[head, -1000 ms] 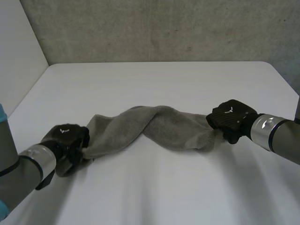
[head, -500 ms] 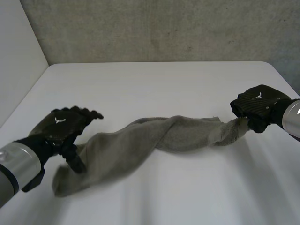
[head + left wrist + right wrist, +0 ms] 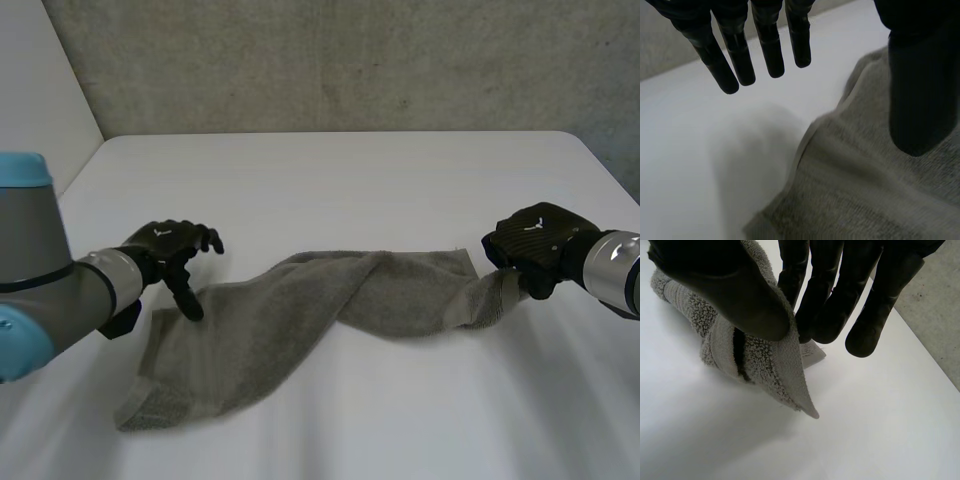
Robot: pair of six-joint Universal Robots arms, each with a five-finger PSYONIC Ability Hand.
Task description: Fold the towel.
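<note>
Grey towel [image 3: 300,320] lies as a loose, twisted band across the near half of the white desk [image 3: 350,170], with its near-left end flat and free. Just beyond that end, the left robot hand [image 3: 165,250] hovers with fingers open but bent, holding nothing, its thumb over the cloth. At the right, the right robot hand [image 3: 535,245] pinches the towel's right-hand corner between thumb and fingers, raised a little off the desk. The cloth appears soft, limp and light. The free near-left corner looks the best place for a second grip.

White table [image 3: 330,180], grey concrete wall [image 3: 350,60] bhd.
</note>
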